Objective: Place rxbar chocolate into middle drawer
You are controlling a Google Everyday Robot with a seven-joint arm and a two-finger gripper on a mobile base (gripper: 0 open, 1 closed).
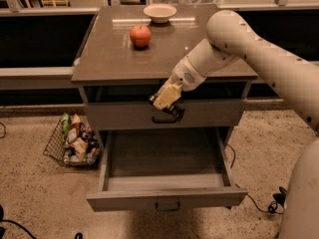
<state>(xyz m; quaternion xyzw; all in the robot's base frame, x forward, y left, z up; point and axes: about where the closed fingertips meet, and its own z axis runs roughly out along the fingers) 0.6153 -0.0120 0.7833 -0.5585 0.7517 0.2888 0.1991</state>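
One arm (271, 66) in view, entering from the right edge. Rounded elbow joint (225, 28) raised high; forearm slopes down and to the left to the wrist (188, 75). Gripper (168, 105) at the arm's low end, near the centre of the view, angled downward and leftward. Base housing (305, 198) at lower right.
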